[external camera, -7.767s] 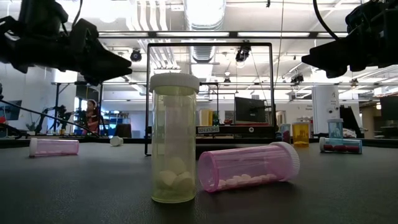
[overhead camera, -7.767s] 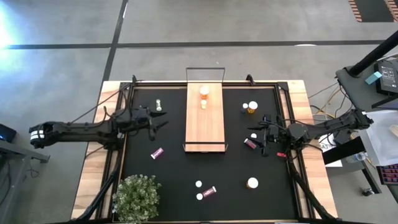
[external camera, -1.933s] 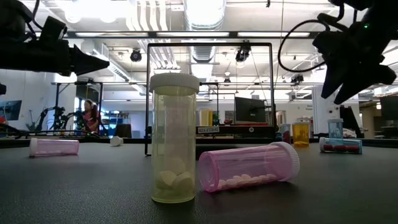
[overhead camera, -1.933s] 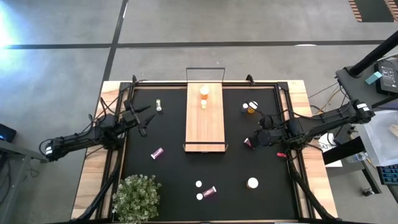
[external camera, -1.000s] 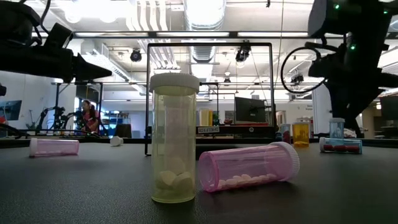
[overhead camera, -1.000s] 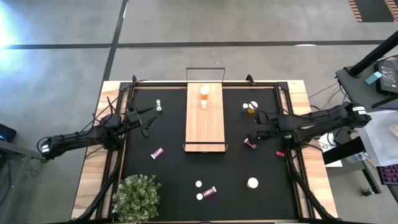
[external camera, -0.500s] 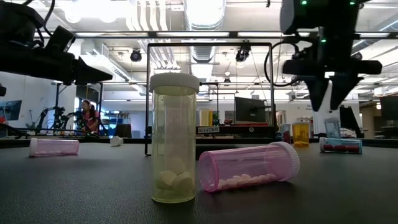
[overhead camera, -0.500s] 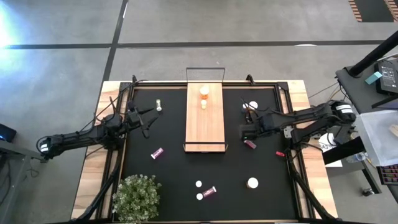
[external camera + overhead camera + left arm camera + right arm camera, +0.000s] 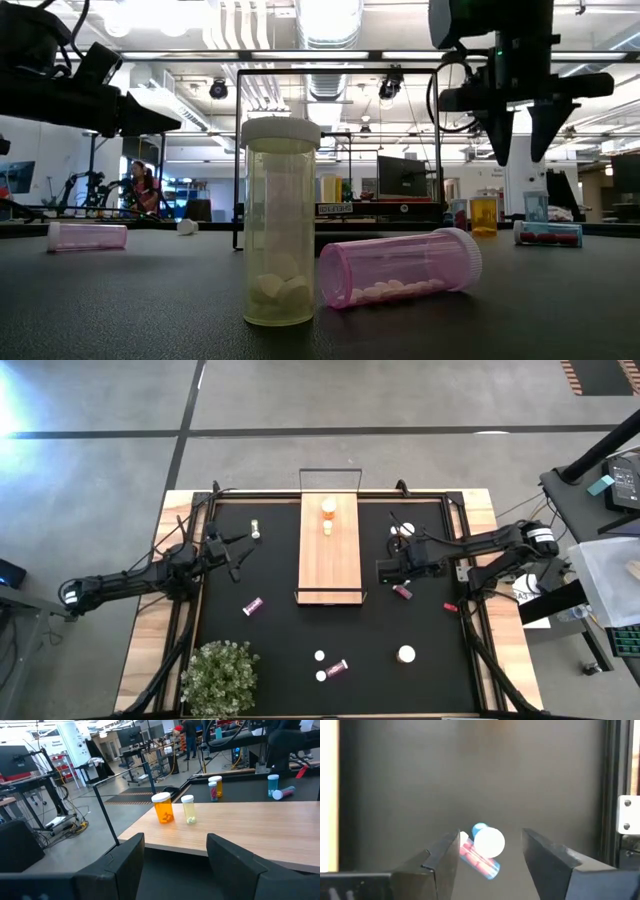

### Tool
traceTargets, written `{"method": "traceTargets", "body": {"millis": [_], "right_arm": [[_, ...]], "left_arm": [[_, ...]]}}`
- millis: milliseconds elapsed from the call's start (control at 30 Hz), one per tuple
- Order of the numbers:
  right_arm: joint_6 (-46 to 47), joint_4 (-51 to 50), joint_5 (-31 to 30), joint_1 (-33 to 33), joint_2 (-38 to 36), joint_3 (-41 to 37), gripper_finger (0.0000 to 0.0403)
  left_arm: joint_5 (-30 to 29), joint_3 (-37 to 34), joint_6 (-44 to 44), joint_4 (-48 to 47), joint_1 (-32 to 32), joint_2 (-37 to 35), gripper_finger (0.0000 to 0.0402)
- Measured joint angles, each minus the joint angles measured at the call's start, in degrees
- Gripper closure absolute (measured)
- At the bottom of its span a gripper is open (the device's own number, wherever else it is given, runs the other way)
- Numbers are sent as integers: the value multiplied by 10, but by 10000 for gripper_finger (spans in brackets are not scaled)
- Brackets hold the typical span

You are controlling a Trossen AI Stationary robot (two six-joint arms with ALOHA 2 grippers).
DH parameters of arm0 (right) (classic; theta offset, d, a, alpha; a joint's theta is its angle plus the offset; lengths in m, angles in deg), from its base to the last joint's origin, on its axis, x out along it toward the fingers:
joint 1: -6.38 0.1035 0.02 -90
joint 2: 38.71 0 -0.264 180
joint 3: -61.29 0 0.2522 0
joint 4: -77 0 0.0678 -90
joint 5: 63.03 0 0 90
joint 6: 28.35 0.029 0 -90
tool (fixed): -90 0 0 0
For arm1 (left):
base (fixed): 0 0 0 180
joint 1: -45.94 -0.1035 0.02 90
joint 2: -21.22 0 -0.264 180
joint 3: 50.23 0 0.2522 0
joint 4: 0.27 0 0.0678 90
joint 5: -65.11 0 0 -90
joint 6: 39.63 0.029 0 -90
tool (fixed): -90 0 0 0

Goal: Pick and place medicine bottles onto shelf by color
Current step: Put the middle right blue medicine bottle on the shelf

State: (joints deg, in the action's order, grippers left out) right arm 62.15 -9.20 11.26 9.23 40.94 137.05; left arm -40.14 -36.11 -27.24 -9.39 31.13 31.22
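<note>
The right hand (image 9: pixel 390 572) is held above the tabletop (image 9: pixel 280 650) just right of the shelf (image 9: pixel 329 555), fingers apart and empty (a blue bottle (image 9: pixel 479 859) lies below them). The left hand (image 9: pixel 240 550) waits left of the shelf, fingers apart; two bottles (image 9: pixel 172 809) stand on the shelf.

You've got a black surface (image 9: pixel 280 650) with a pale wood rim, and a light-wood shelf (image 9: pixel 329 565) carrying an amber bottle (image 9: pixel 328 507) and a pale yellowish one (image 9: pixel 327 528), both white-capped. A pink bottle (image 9: pixel 252 606) lies near the surface's left edge.
</note>
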Motion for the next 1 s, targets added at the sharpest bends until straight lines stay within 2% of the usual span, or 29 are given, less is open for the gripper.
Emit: {"method": "traceTargets", "body": {"millis": [100, 333, 500, 667, 1000], "right_arm": [[11, 8, 12, 0, -2, -12, 178], [24, 42, 19, 0, -5, -38, 99], [26, 45, 40, 3, 0, -45, 64], [26, 59, 42, 7, 0, -48, 50], [19, 102, 42, 7, 9, -81, 48]], "left_arm": [[0, 0, 0, 0, 0, 0, 203], [0, 0, 0, 0, 0, 1, 203], [0, 0, 0, 0, 0, 0, 203], [0, 0, 0, 0, 0, 1, 203], [0, 0, 0, 0, 0, 1, 203]]}}
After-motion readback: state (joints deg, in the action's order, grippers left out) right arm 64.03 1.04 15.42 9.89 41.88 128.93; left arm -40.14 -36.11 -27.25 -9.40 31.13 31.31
